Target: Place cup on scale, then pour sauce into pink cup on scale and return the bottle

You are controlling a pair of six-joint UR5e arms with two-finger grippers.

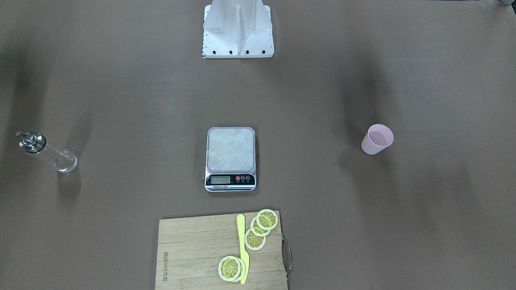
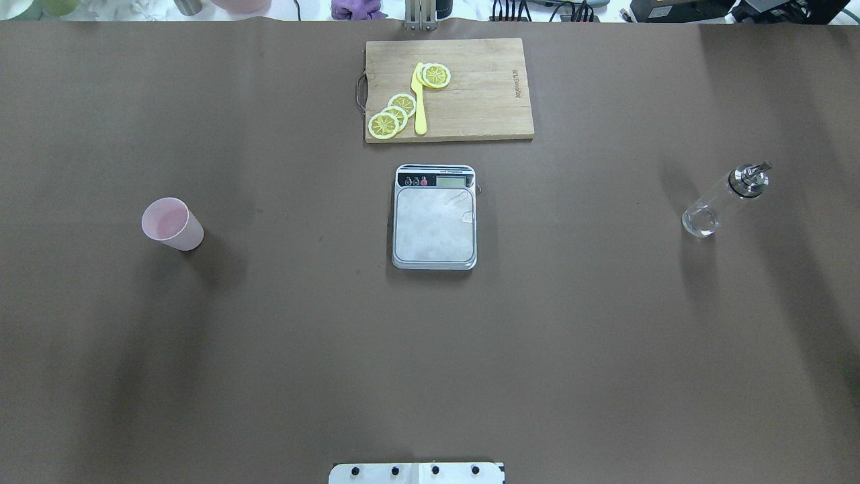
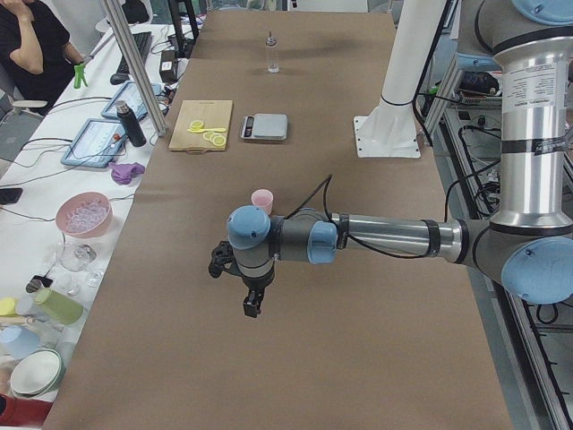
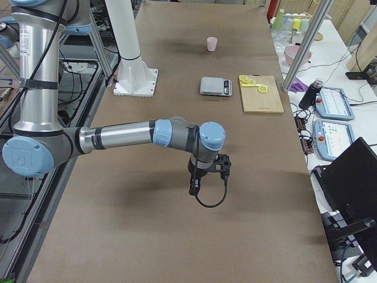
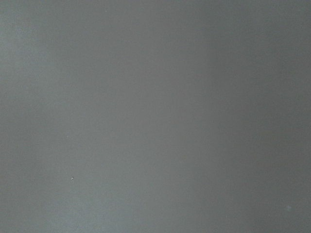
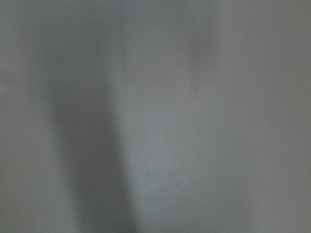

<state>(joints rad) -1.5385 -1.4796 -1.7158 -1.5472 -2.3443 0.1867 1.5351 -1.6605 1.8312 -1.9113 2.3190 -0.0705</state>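
The pale pink cup (image 2: 172,224) stands upright on the table on my left side, apart from the scale (image 2: 435,225), whose steel platform is bare; the cup also shows in the front view (image 1: 377,139). The clear glass bottle (image 2: 725,200) with its metal spout stands on my right side (image 1: 46,152); the sauce in it is barely visible. My left gripper (image 3: 253,305) hangs above the table nearer the camera than the cup (image 3: 262,201). My right gripper (image 4: 193,187) hangs above the table. I cannot tell whether either is open or shut. Both wrist views show only table surface.
A wooden cutting board (image 2: 484,87) with lemon slices (image 2: 392,114) and a yellow knife (image 2: 419,101) lies beyond the scale. The robot base (image 1: 238,28) stands at the table's near middle. Side benches hold bowls, tablets and bottles.
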